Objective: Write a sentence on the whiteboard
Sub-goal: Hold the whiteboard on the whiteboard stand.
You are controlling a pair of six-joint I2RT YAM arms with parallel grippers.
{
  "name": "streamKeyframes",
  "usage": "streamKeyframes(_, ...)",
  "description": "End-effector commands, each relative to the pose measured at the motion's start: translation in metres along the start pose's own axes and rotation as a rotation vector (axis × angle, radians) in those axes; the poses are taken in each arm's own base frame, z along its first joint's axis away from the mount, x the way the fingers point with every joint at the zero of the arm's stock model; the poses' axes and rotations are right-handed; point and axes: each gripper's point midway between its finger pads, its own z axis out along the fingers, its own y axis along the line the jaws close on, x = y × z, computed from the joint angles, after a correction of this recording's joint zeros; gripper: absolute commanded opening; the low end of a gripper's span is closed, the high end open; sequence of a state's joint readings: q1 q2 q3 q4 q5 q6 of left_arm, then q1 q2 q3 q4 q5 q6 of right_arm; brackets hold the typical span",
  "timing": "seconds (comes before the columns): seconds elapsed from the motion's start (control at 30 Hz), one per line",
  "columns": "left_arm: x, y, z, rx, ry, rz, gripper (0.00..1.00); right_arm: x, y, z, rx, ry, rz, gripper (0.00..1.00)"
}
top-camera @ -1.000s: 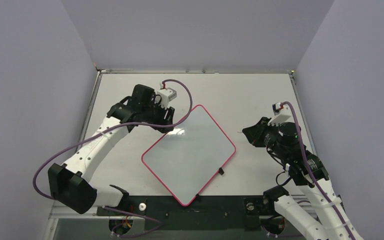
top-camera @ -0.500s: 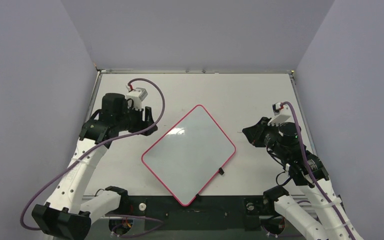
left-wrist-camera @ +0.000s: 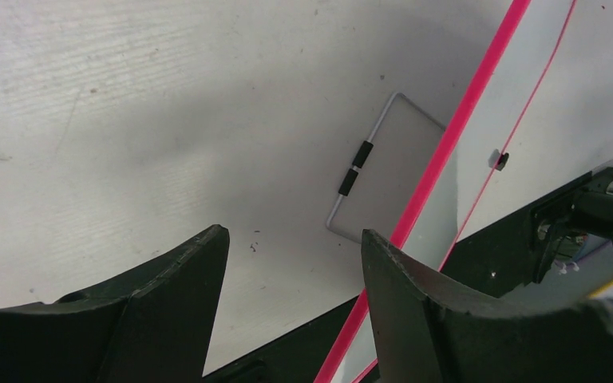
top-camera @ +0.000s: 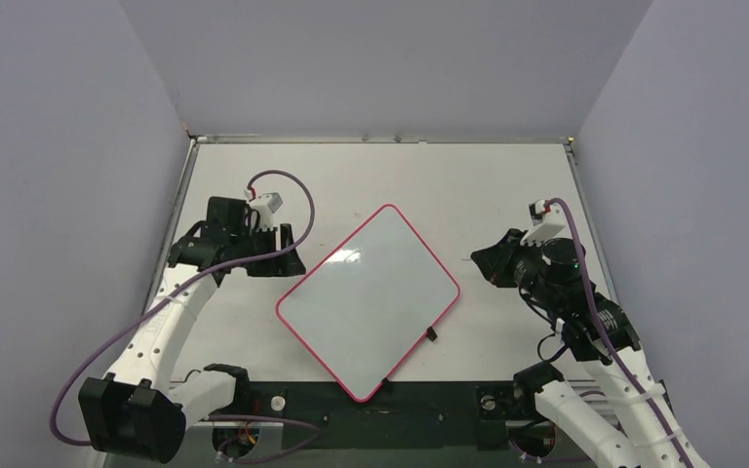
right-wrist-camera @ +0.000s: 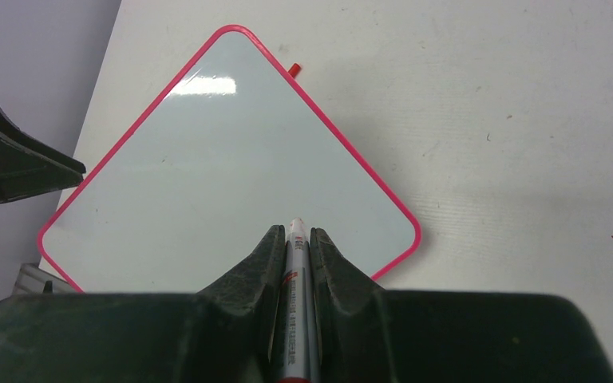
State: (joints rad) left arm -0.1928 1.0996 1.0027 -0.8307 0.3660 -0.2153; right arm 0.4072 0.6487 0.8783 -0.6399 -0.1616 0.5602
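The whiteboard [top-camera: 371, 302] is propped up at a tilt mid-table, turned like a diamond, with a pink rim. Its surface is blank: no red letters of the sentence show in any view. My right gripper [top-camera: 478, 257] hovers just right of the board's right corner. It is shut on a grey marker [right-wrist-camera: 297, 275] whose white end points over the board [right-wrist-camera: 223, 167]. My left gripper [top-camera: 290, 252] is open and empty, just off the board's left edge above the bare table. In the left wrist view the pink rim [left-wrist-camera: 455, 128] runs past the right fingertip [left-wrist-camera: 383, 255].
A grey wire-framed stand [left-wrist-camera: 391, 175] sticks out from under the board's left edge. A small red piece [right-wrist-camera: 294, 69] lies on the table beyond the board's far edge. Grey walls close in the table on three sides.
My left arm has drawn back from over the board's far-left edge to the left and nearer, its gripper now beside the board. The right arm and board have not moved.
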Motion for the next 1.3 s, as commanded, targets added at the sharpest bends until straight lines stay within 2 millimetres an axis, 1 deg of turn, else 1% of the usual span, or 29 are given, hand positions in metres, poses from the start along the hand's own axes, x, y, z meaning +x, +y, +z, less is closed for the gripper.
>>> streamKeyframes(0.0, -0.006, -0.02, 0.005, 0.142, -0.035, 0.003, 0.59, -0.003, 0.0, 0.005, -0.007, -0.014, -0.015, 0.0)
streamKeyframes(0.17, -0.003, -0.034, 0.005, 0.224, -0.04, 0.018, 0.58, -0.004, 0.001, 0.005, -0.008, -0.015, -0.02, 0.0)
streamKeyframes(0.27, -0.002, -0.033, 0.004, 0.223, -0.051, 0.012, 0.58, -0.004, 0.0, 0.005, -0.006, -0.017, -0.021, 0.0)
streamKeyframes(0.33, -0.007, -0.029, 0.002, 0.189, -0.074, 0.012, 0.58, -0.003, 0.001, 0.006, -0.008, -0.013, -0.021, 0.0)
streamKeyframes(0.37, -0.012, -0.023, 0.0, 0.152, -0.095, 0.006, 0.58, -0.004, 0.002, 0.005, -0.012, -0.013, -0.021, 0.0)
streamKeyframes(0.43, -0.021, -0.019, -0.006, 0.119, -0.129, -0.001, 0.58, -0.004, 0.002, 0.005, -0.013, -0.014, -0.023, 0.0)
streamKeyframes(0.53, -0.035, -0.018, -0.018, 0.108, -0.186, -0.002, 0.58, -0.005, 0.003, 0.004, -0.018, -0.017, -0.023, 0.0)
streamKeyframes(0.63, -0.038, -0.023, -0.029, 0.142, -0.209, 0.014, 0.58, -0.007, 0.003, 0.002, -0.019, -0.026, -0.026, 0.0)
streamKeyframes(0.7, -0.033, -0.031, -0.03, 0.19, -0.19, 0.028, 0.58, -0.007, 0.003, 0.001, -0.019, -0.029, -0.025, 0.0)
streamKeyframes(0.77, -0.024, -0.043, -0.029, 0.263, -0.164, 0.036, 0.58, -0.006, 0.003, 0.002, -0.018, -0.025, -0.026, 0.0)
streamKeyframes(0.8, -0.019, -0.052, -0.028, 0.315, -0.142, 0.032, 0.58, -0.006, 0.003, 0.003, -0.017, -0.023, -0.025, 0.0)
streamKeyframes(0.87, -0.003, -0.062, -0.019, 0.354, -0.079, 0.038, 0.58, -0.005, 0.004, 0.003, -0.022, -0.019, -0.024, 0.0)
streamKeyframes(0.97, 0.018, -0.063, -0.003, 0.343, 0.001, 0.041, 0.58, -0.005, 0.004, 0.005, -0.025, -0.014, -0.023, 0.0)
streamKeyframes(1.03, 0.023, -0.061, 0.003, 0.325, 0.025, 0.036, 0.58, -0.005, 0.005, 0.005, -0.029, -0.013, -0.023, 0.0)
streamKeyframes(1.13, 0.022, -0.055, 0.007, 0.279, 0.025, 0.026, 0.58, -0.007, 0.007, 0.003, -0.037, -0.018, -0.025, 0.0)
streamKeyframes(1.2, 0.02, -0.055, 0.007, 0.278, 0.02, 0.028, 0.58, -0.008, 0.008, 0.001, -0.04, -0.026, -0.025, 0.0)
streamKeyframes(1.27, 0.02, -0.058, 0.007, 0.299, 0.027, 0.033, 0.55, -0.007, 0.008, 0.001, -0.039, -0.024, -0.024, 0.0)
